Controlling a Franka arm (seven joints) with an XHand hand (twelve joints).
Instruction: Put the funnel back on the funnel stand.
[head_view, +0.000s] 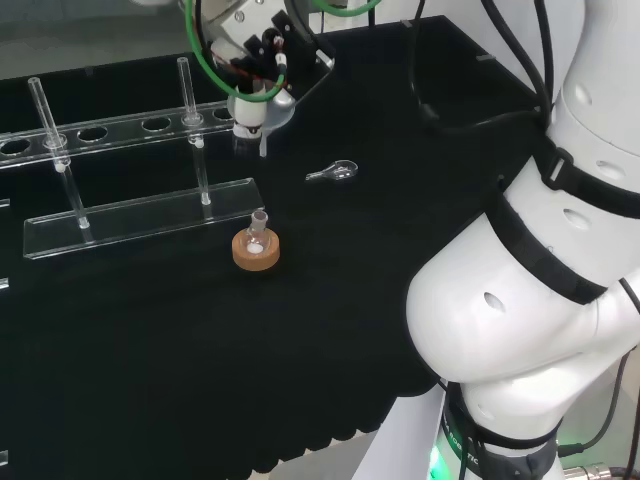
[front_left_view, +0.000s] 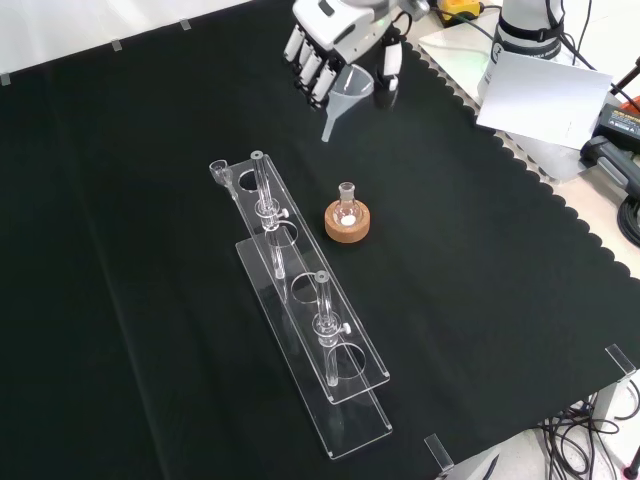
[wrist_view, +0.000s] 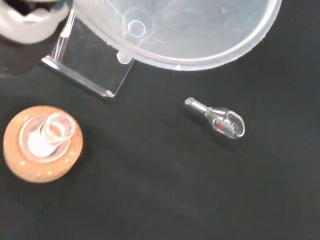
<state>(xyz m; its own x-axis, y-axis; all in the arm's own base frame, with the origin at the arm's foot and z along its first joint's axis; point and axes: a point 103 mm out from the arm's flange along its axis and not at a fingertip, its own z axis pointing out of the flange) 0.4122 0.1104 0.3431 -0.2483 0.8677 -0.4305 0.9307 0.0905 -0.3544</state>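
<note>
Head view: the hand (head_view: 252, 55) is seen at the top, above the far end of the funnel stand (head_view: 140, 215). The funnel (head_view: 257, 115) is clamped in its curled fingers, held clear of the worktop (head_view: 200, 360), stem pointing down and the long axis close to upright. Nearer than the hand, a small flask (head_view: 258, 228) is seated in a cork ring (head_view: 256, 250), and a small glass stopper (head_view: 335, 173) is found on the cloth to the hand's right.

Front view: the hand (front_left_view: 335, 35) is seen coming in from the top, fingers curled round the funnel (front_left_view: 347, 95). The wide mouth is up under the palm and the stem is slanted down and to the left. Below the hand lies the stand (front_left_view: 300, 300), its long axis running diagonally away, with the cork ring (front_left_view: 347, 220) just beside it.

Wrist view: the funnel's bowl (wrist_view: 185, 30) is looked into from above, close and large, its stem hole visible. Beyond it, a corner of the stand (wrist_view: 90, 70), the flask (wrist_view: 47, 137) in its ring and the stopper (wrist_view: 222, 120) are made out on the cloth.
</note>
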